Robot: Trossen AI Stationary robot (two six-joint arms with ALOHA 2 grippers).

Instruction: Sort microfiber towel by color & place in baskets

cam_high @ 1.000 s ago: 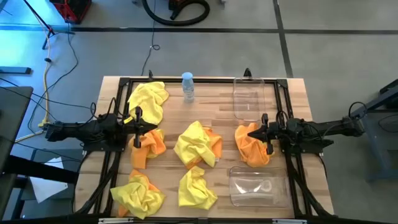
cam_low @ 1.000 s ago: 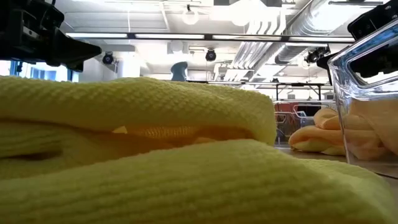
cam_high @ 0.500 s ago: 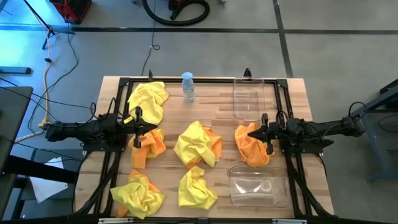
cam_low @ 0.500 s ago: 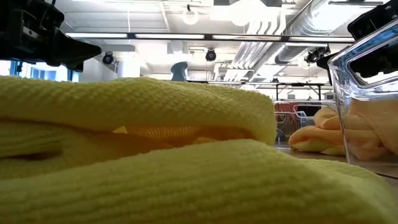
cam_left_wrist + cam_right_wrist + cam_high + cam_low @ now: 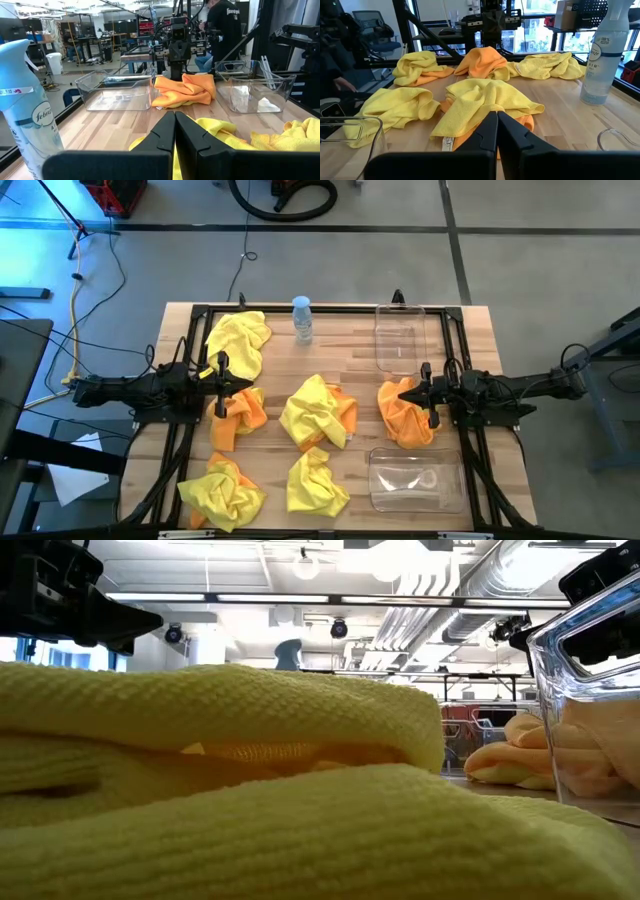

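Yellow and orange microfiber towels lie bunched on the wooden table: yellow ones [image 5: 240, 340] [image 5: 222, 492] [image 5: 315, 483], a yellow one over orange in the middle [image 5: 318, 412], an orange one on the left [image 5: 238, 412] and an orange one on the right [image 5: 405, 418]. Two clear baskets stand on the right side, one far [image 5: 400, 338] and one near [image 5: 405, 478]. My left gripper [image 5: 245, 385] [image 5: 175, 117] is shut at the left orange towel's far edge. My right gripper [image 5: 402, 393] [image 5: 497, 116] is shut above the right orange towel.
A clear spray bottle [image 5: 302, 318] stands near the far edge, left of the far basket. A black metal frame [image 5: 320, 308] runs round the table. In the low view a yellow towel [image 5: 250, 790] fills the foreground beside the near basket [image 5: 590, 710]. A person [image 5: 225, 25] stands beyond the table.
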